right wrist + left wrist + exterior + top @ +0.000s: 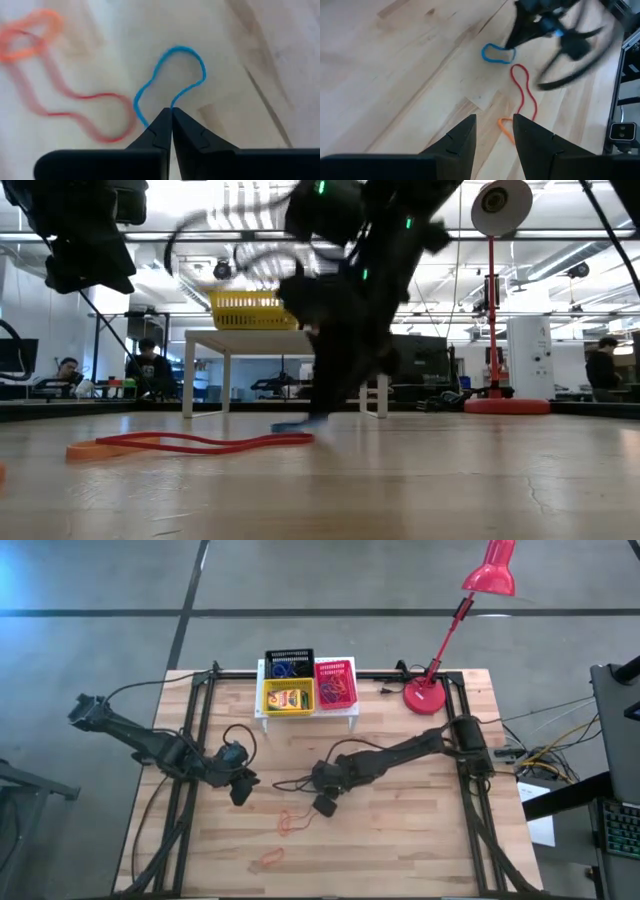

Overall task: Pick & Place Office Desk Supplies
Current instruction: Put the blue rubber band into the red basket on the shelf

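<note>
The right gripper (pixel 171 114) has its two dark fingers pressed tight together on one end of a blue rubber band (pixel 170 80). The band lies flat on the wooden table (pixel 280 60), near the middle of it, and its loop stretches away from the fingertips.

This band is very light, thin and soft. It will bend and droop when lifted, and it can slip out if only a tiny bit is pinched. I think the best place to hold it is right across the thin strand, at one end, just as the fingers do now. It will not break easily.

The loop is longer than it is wide. Its pinched end is narrow and the far end is round, so its long line runs straight out from the gripper.

Just beside it lies a red rubber band (pixel 75 112), long and wiggly, and an orange rubber band (pixel 30 30) touches its far end. From above, another orange band (pixel 266 860) lies alone near the front edge.

The left gripper (pixel 494 132) waits above the table to the left, with its fingers a little apart and holding nothing.

At the far side a yellow basket (pixel 288 697), a black basket (pixel 289 664) and a red basket (pixel 335 683) sit on a white stand (pixel 305 716).
</note>
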